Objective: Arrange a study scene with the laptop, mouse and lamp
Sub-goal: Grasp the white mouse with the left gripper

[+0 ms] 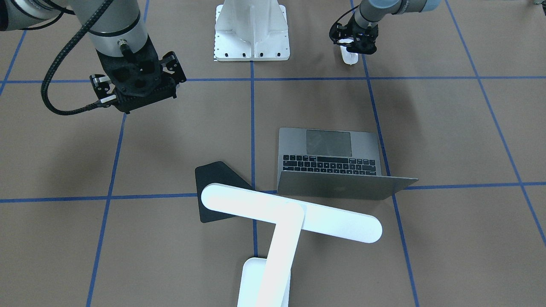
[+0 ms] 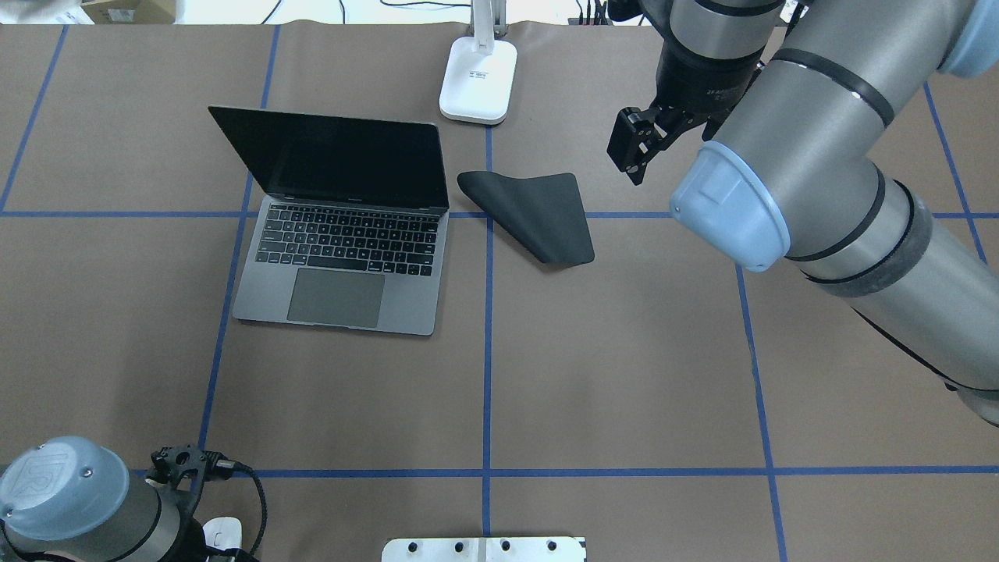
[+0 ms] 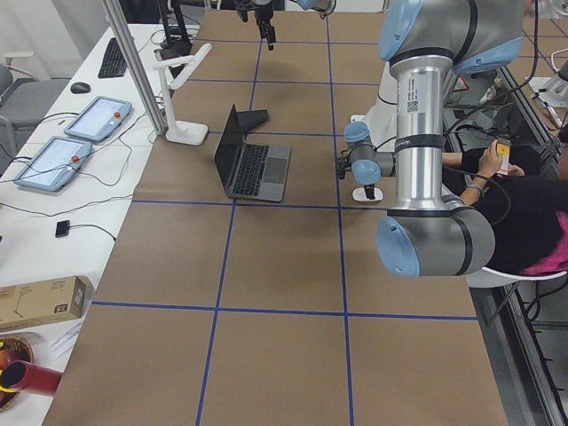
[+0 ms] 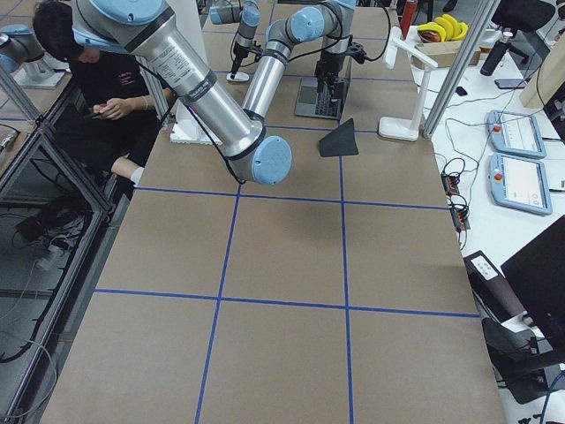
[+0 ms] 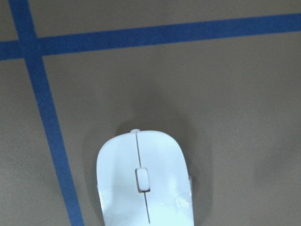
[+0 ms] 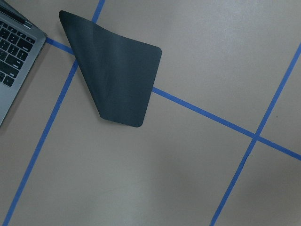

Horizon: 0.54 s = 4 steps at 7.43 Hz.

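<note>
One white bar-headed desk lamp [image 1: 294,217] in foreground, near one open grey metal laptop [image 1: 328,149]. One flat black pad [image 1: 213,175] beside. One small white oval mouse [image 1: 350,58] on table under left gripper [image 1: 355,46]; grip unclear. Right gripper [image 1: 138,91] spread, empty.

I'm running the right gripper [image 1: 137,84] high, pointing straight down, its jaws standing wide apart with nothing between them. The right arm [image 2: 819,179] is stretching far forward above those jaws. The left gripper [image 1: 354,45] is hanging low, also pointing down, with its wrist leaning off to one side above the jaws. Whether they're gripping anything is unclear.
</note>
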### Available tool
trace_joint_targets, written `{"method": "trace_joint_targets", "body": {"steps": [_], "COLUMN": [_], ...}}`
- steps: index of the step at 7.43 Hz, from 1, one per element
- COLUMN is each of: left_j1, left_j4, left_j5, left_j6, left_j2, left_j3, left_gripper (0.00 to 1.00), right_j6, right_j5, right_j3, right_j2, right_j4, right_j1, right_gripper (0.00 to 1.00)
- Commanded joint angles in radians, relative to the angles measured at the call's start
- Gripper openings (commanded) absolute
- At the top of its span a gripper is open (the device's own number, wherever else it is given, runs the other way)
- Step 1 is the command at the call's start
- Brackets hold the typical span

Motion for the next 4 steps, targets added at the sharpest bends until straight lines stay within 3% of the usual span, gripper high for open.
{"method": "trace_joint_targets", "body": {"steps": [1, 4], "left_j1": [-0.002, 0.001], "left_j4": [0.001, 0.001], "left_j5": [-0.007, -0.008], "left_j6": [0.004, 0.006], "left_j2": [-0.001, -0.007], "left_j3": [0.006, 0.017], "left_gripper": [0.93, 0.93], "right_j6": [0.000, 0.000], "right_j5": [-0.001, -0.017], "right_j3": [0.000, 0.000], "right_j2": [0.000, 0.003], "right_j4": [0.000, 0.000], "right_j1": [-0.001, -0.006], "right_gripper": [1.00, 1.00]}}
